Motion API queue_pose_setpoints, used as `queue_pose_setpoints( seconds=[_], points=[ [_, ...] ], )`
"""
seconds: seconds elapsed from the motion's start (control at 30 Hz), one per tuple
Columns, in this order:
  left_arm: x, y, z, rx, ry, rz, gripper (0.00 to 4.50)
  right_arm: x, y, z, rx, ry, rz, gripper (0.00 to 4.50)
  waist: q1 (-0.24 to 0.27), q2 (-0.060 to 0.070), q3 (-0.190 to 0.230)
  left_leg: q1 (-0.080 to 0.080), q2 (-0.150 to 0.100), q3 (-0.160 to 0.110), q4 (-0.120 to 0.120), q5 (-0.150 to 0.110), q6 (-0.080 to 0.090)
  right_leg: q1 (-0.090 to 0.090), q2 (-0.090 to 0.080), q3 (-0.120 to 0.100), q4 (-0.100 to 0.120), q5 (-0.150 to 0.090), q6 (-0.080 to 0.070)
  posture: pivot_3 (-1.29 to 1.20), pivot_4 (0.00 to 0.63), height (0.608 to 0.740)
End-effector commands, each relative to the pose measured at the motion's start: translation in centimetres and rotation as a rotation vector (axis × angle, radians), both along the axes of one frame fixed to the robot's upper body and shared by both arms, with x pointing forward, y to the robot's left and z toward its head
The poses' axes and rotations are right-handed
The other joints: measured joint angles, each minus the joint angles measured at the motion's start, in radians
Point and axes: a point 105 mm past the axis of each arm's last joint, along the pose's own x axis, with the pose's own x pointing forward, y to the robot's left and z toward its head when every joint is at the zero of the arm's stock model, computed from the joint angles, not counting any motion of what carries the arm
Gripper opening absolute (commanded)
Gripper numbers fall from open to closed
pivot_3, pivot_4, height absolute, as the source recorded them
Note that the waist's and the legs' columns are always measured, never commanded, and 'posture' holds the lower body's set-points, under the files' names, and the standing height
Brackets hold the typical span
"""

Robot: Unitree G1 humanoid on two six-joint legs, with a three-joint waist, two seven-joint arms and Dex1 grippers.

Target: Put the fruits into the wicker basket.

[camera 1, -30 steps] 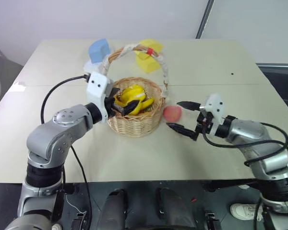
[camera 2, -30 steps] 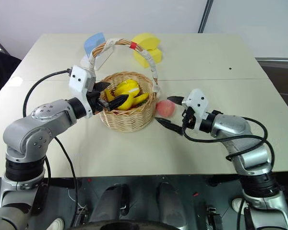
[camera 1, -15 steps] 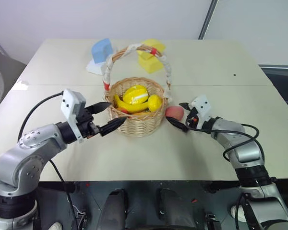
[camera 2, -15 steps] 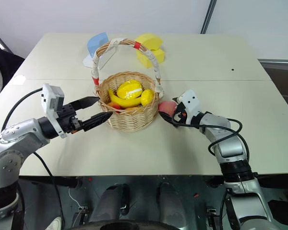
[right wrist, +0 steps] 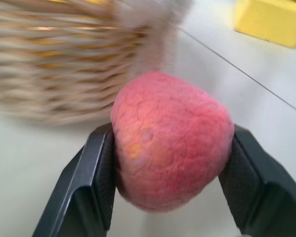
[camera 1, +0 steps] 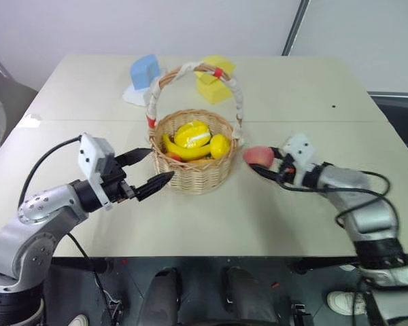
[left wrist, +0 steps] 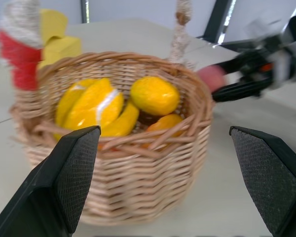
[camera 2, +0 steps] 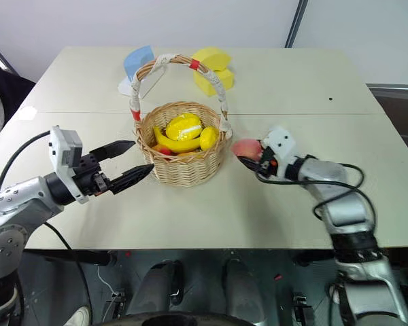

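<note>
Beige table (camera 1: 313, 88) carries the scene; right gripper (camera 1: 260, 160) clamps the peach (camera 1: 257, 155) between both fingers, just beside the wicker basket (camera 1: 194, 173); left gripper (camera 1: 151, 168) stands with jaws spread wide and empty, near the basket's opposite wall; lemon (camera 1: 192, 134) and banana (camera 1: 183, 151) lie inside the basket.

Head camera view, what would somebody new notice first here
The right gripper is shut on a pink-red peach, just to the right of the wicker basket at the table's middle. The basket already holds yellow fruit, a lemon and a banana among them. The left gripper hangs open at the basket's left side, holding nothing.
</note>
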Motion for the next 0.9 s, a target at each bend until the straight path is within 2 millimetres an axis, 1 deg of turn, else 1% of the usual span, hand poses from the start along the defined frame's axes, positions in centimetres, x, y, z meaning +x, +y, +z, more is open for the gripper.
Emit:
queue_pose_setpoints(
  seconds=[0.03,0.13,0.23,0.3,0.37,0.43,0.47,0.5,0.53,0.57,0.63,0.73,0.8,0.83,0.9],
  points=[
    [0.0,1.2,1.0,-0.007,-0.071,0.013,4.5,-3.5,3.6,3.8,0.049,-0.049,0.237,2.31,-0.008,0.0,0.0,0.001,0.001,0.001,0.0,0.0,0.0,0.0,0.0,0.0,0.0,0.0,0.0,0.0,0.15,0.74],
    [0.3,1.3,0.8,-0.016,-0.085,0.011,4.5,-3.4,7.5,6.4,0.153,-0.126,0.283,2.31,-0.027,0.0,0.0,0.003,0.003,0.0,0.0,0.0,0.0,0.0,0.003,0.0,0.001,0.001,-0.002,0.0,0.15,0.74],
    [0.0,0.8,0.6,-0.017,-0.099,-0.006,4.5,-2.7,10.6,7.8,0.222,-0.169,0.282,2.31,-0.03,0.0,0.0,0.004,0.004,-0.001,-0.001,0.0,0.0,0.0,0.004,0.0,0.002,0.002,-0.003,0.0,0.15,0.74],
    [-0.1,0.6,0.6,-0.03,-0.099,-0.006,4.5,-1.6,12.1,8.2,0.254,-0.179,0.243,2.31,-0.028,0.0,0.0,0.003,0.004,-0.001,-0.001,0.0,0.0,0.0,0.003,0.0,0.002,0.002,-0.003,0.0,0.15,0.74],
    [-0.2,0.4,0.6,-0.037,-0.103,-0.006,4.5,-0.6,13.4,7.7,0.262,-0.165,0.218,2.31,-0.024,-0.001,0.0,0.001,0.003,0.0,-0.001,0.0,0.0,-0.001,0.002,-0.001,0.001,0.002,-0.003,0.0,0.15,0.74],
    [-0.3,0.1,0.6,-0.04,-0.105,-0.006,4.5,-0.3,14.4,7.2,0.264,-0.157,0.217,2.31,-0.021,-0.001,0.0,-0.001,0.002,0.0,-0.001,0.0,0.0,-0.002,0.001,-0.001,0.001,0.002,-0.003,0.0,0.15,0.74],
    [-0.4,-0.1,0.6,-0.044,-0.107,-0.008,4.5,-0.2,14.6,7.1,0.264,-0.163,0.215,3.33,-0.021,-0.001,0.0,-0.001,0.002,0.0,-0.001,0.0,0.0,-0.002,0.0,-0.001,0.0,0.002,-0.003,0.0,0.15,0.74],
    [-0.6,-0.2,0.7,-0.048,-0.108,-0.009,4.5,0.0,14.7,6.9,0.254,-0.183,0.206,3.69,-0.021,-0.001,0.0,-0.001,0.001,0.001,-0.001,0.0,0.0,-0.002,-0.001,-0.001,0.0,0.002,-0.003,0.0,0.15,0.74],
    [-0.7,-0.4,0.7,-0.051,-0.109,-0.009,4.5,0.2,14.6,6.8,0.239,-0.206,0.193,4.16,-0.021,-0.001,0.0,-0.001,0.001,0.001,-0.001,0.0,0.0,-0.002,-0.001,0.0,0.0,0.002,-0.003,0.0,0.15,0.74],
    [-0.8,-0.5,0.8,-0.055,-0.11,-0.01,4.5,0.3,14.4,6.9,0.23,-0.236,0.176,4.44,-0.021,-0.001,0.0,-0.001,0.001,0.001,-0.001,0.0,0.0,-0.002,-0.002,0.0,0.0,0.002,-0.003,0.0,0.15,0.74],
    [-1.0,-0.8,0.7,-0.062,-0.108,-0.011,4.5,0.1,13.4,7.5,0.245,-0.266,0.181,4.44,-0.021,-0.001,0.0,-0.001,0.001,0.001,-0.001,0.0,0.0,-0.002,-0.002,0.0,0.0,0.002,-0.003,0.0,0.15,0.74],
    [-1.2,-0.9,0.5,-0.069,-0.101,-0.009,4.5,-1.7,11.5,7.9,0.284,-0.245,0.263,4.44,-0.018,-0.001,0.0,-0.001,0.001,0.001,-0.001,0.0,0.0,-0.002,-0.001,-0.001,0.0,0.002,-0.003,0.0,0.15,0.74],
    [-1.3,-1.1,0.5,-0.073,-0.099,-0.014,4.5,-2.6,10.0,7.5,0.3,-0.191,0.29,4.44,-0.014,-0.001,0.0,-0.001,0.001,0.001,-0.001,0.0,0.0,-0.002,-0.001,-0.001,0.0,0.002,-0.003,0.0,0.15,0.74],
    [-1.3,-1.2,0.5,-0.078,-0.099,-0.02,4.5,-2.8,8.8,7.1,0.293,-0.168,0.28,4.44,-0.011,-0.001,0.0,-0.001,0.001,0.001,-0.001,0.0,0.0,-0.001,-0.001,-0.001,0.0,0.002,-0.003,0.0,0.15,0.74],
    [-1.2,-1.4,0.6,-0.084,-0.1,-0.03,4.5,-2.8,7.4,6.6,0.286,-0.144,0.25,4.44,-0.007,-0.001,0.0,0.0,0.001,0.001,-0.001,0.0,0.0,-0.001,0.0,-0.001,0.0,0.002,-0.003,0.0,0.15,0.74]
  ],
)
